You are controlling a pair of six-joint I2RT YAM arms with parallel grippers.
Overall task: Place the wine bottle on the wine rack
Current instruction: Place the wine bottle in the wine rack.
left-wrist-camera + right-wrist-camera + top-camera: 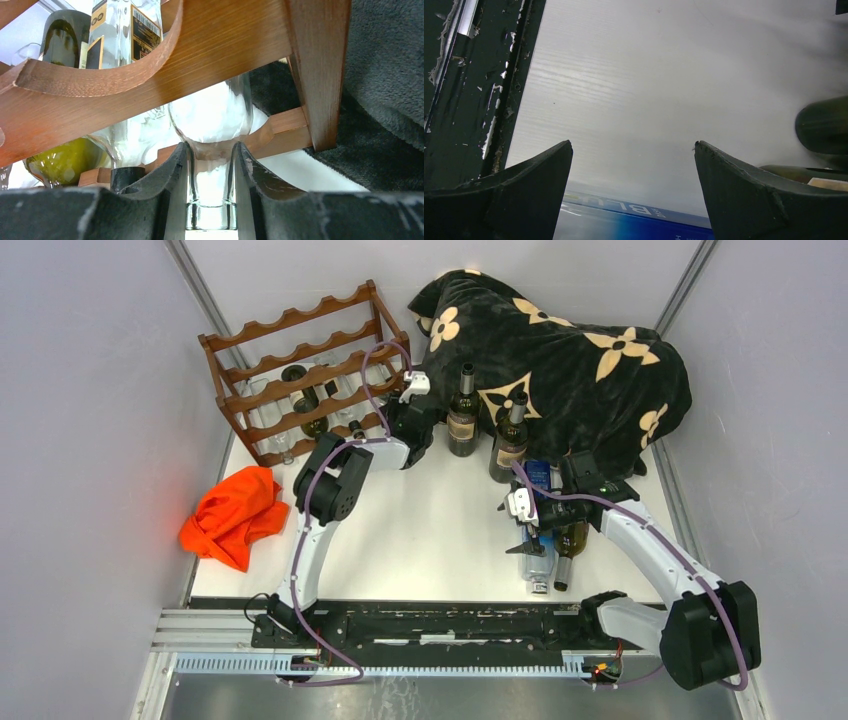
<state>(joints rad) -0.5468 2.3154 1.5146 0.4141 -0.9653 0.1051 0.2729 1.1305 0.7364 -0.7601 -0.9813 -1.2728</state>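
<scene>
The reddish-brown wine rack (300, 370) stands at the back left with several bottles lying in it. My left gripper (398, 400) reaches into its lower right end. In the left wrist view it (211, 150) is shut on the neck of a clear glass bottle (212, 112), whose body lies on a lower scalloped rail (280, 127), under an upper rail (150, 75). My right gripper (527, 543) is open and empty, just above a bottle with a blue label (540, 565) lying on the table. In the right wrist view that gripper (634, 147) has the blue label (639, 222) below its fingertips.
Two dark bottles (463, 410) (510, 440) stand upright beside a black flowered blanket (570, 360) at the back. A dark bottle (568, 545) lies next to the blue-labelled one. An orange cloth (235, 515) lies at the left edge. A green bottle (65, 160) sits in the rack.
</scene>
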